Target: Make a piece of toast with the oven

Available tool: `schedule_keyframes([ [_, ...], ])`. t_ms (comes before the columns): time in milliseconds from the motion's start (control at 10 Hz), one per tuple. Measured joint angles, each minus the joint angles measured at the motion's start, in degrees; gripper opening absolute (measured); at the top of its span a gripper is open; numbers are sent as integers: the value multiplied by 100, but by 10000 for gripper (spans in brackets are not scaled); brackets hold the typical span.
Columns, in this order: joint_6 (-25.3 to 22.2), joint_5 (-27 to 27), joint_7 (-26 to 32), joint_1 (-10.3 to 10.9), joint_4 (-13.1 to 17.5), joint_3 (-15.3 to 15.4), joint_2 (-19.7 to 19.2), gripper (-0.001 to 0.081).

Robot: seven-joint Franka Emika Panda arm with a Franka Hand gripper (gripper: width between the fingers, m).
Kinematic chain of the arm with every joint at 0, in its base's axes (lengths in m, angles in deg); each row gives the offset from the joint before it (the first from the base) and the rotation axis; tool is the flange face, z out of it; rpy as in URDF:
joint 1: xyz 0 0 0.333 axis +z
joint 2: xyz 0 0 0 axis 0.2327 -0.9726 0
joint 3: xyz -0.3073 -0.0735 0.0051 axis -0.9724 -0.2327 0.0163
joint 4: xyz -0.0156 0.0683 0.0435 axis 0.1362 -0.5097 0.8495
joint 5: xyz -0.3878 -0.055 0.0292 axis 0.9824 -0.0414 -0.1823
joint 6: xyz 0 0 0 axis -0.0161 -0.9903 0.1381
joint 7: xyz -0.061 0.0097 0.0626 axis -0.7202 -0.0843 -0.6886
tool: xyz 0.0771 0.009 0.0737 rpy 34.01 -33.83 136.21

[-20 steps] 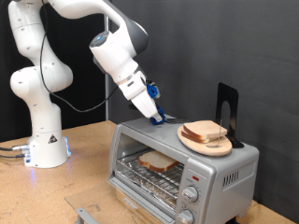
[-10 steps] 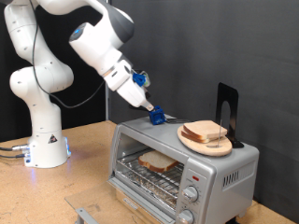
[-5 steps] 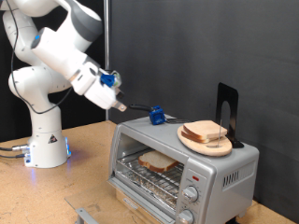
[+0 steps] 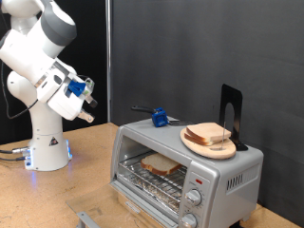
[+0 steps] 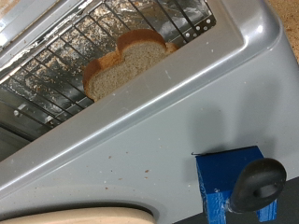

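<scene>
The silver oven [image 4: 223, 171] stands at the exterior view's lower right. One piece of toast [image 4: 161, 163] lies on its wire rack, and its door appears folded down in front. The wrist view shows the same toast [image 5: 126, 65] on the rack below the oven's grey top [image 5: 140, 131]. My gripper [image 4: 87, 116] hangs in the air at the exterior view's left, well clear of the oven, with nothing seen between its fingers. The fingers do not show in the wrist view.
A round wooden plate [image 4: 195, 144] with a pile of bread slices [image 4: 209, 133] sits on the oven top, its rim also showing in the wrist view [image 5: 75, 217]. A blue block with a black handle [image 4: 160, 118] [image 5: 229, 177] lies beside it. A black stand [image 4: 230, 109] is behind. The robot base [image 4: 47, 142] stands at left.
The arm has swung from the blue block on the oven top away to the exterior view's left and slightly up. The toast, plate and block have not moved.
</scene>
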Motion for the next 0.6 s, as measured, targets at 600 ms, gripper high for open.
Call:
schedule_keyframes([
  [600,-1739,-702,-2344,-164,247,-795,-706,809],
])
